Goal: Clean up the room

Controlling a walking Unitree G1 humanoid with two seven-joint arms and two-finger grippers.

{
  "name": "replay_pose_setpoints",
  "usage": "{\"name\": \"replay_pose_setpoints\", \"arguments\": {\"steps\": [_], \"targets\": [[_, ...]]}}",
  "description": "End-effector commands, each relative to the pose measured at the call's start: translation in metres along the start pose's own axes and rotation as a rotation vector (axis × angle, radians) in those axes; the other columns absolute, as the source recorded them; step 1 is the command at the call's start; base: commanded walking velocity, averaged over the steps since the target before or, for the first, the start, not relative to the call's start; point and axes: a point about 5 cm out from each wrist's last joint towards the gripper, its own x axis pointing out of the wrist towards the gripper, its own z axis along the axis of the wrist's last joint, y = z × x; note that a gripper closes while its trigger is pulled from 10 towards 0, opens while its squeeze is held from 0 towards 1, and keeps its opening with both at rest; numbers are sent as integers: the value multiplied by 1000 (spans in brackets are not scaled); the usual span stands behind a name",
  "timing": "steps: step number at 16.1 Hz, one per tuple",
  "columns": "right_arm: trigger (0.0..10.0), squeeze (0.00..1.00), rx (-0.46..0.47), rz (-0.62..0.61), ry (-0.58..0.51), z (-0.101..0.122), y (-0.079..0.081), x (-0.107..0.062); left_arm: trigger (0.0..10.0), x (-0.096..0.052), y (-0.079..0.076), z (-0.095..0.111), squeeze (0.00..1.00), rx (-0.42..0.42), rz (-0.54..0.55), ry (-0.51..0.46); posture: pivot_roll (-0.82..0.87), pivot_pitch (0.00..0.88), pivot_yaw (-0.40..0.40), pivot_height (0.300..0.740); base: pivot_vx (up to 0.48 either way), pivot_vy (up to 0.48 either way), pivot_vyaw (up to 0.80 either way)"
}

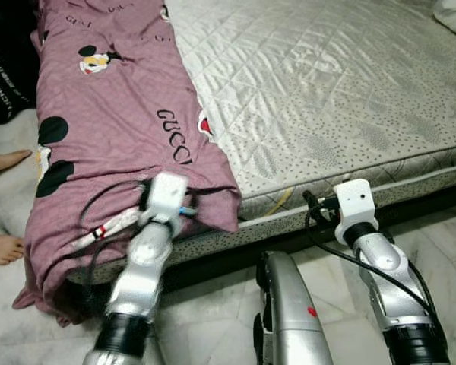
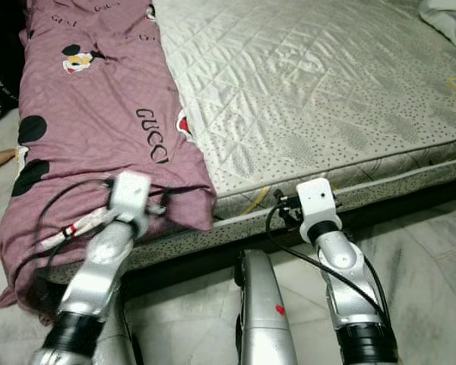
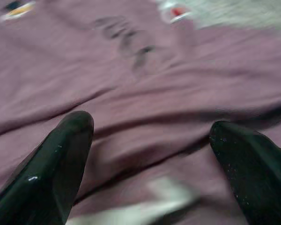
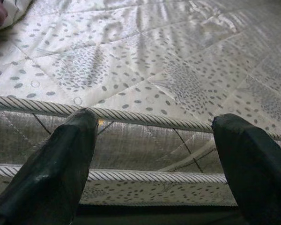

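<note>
Reaching with the left tool, I had its fingers spread wide and empty just over the mauve sheet bunched at the mattress corner; I judged gripping a fold came next. The right tool, equally open and empty, faced the mattress edge.
</note>
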Motion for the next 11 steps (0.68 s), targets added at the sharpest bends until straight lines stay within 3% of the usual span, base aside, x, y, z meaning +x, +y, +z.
{"name": "replay_pose_setpoints", "arguments": {"steps": [1, 5, 7, 8, 11], "targets": [[10000, 0, 3, -2, 3, -1, 1, 2, 10000, -1, 19, -7, 0, -15, 68, 38, -45, 87, -42, 500, 0, 0, 0], [10000, 0, -9, -1, 9, -4, -1, 1, 10000, 1, 46, -31, 0, -20, 116, 171, -46, 88, -40, 500, 0, 0, 0], [10000, 0, -14, -6, 12, -5, -3, 2, 10000, 2, 37, -40, 0, -29, -6, 259, -47, 87, -39, 500, 0, 0, 0], [10000, 0, -16, -8, 10, -4, -4, 3, 10000, -2, 22, -46, 0, -3, -133, 319, -47, 87, -39, 500, 0, 0, 0], [10000, 0, -19, -9, 5, -3, -3, 6, 10000, -2, 5, -49, 0, 92, -287, 339, -48, 78, -39, 500, 0, 0, 0]]}}
